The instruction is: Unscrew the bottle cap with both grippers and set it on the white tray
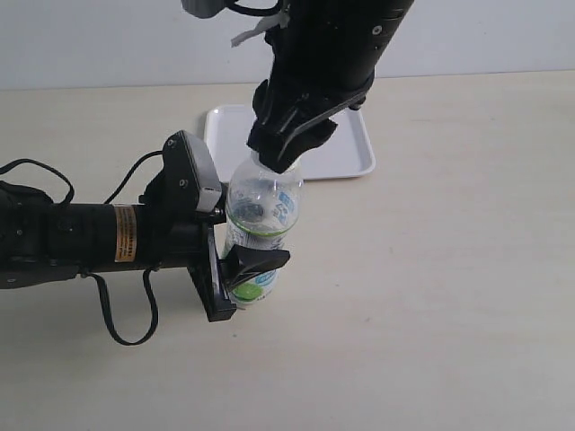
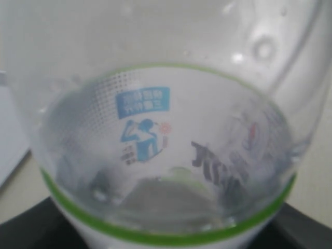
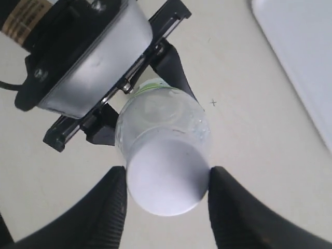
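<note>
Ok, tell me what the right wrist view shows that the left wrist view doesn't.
Only the right wrist view shows the bottle cap with the right pincer closed on its two sides, how the left pincer clamps the bottle lower down, and a corner of the white tray. Only the left wrist view shows the label up close: a blue figure, dark characters and a green band. Both show the clear bottle and the beige table.
</note>
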You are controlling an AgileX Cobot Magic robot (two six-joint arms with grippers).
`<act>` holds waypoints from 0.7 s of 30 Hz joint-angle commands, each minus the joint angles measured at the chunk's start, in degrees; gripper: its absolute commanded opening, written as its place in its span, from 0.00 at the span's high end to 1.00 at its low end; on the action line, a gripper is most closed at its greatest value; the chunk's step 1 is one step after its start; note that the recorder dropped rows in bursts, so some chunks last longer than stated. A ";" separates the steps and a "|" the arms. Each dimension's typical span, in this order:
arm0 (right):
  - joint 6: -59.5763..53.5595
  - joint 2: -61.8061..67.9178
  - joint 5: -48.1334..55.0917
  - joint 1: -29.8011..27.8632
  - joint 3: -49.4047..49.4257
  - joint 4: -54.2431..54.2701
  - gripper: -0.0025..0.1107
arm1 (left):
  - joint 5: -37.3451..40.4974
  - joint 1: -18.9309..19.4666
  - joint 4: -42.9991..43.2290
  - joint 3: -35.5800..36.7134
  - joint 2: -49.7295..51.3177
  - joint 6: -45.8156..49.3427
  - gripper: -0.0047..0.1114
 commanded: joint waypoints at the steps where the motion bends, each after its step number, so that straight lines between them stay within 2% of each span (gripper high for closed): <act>1: -13.79 0.00 -0.74 0.15 -0.33 2.04 0.98 | 1.92 -0.34 -0.18 -0.14 -0.10 -0.53 0.96; 7: -30.51 0.00 -0.99 0.15 -0.33 5.67 0.98 | 1.92 -0.34 -0.18 -0.14 -0.10 -0.76 0.96; 12: -36.26 0.00 -0.89 0.15 -0.33 4.86 0.98 | 2.10 -0.34 -0.06 -0.14 -0.10 -0.76 0.96; 21: -53.41 0.00 -0.89 0.15 -0.33 3.55 0.98 | 1.88 -0.34 0.87 -0.14 -0.10 -1.82 0.96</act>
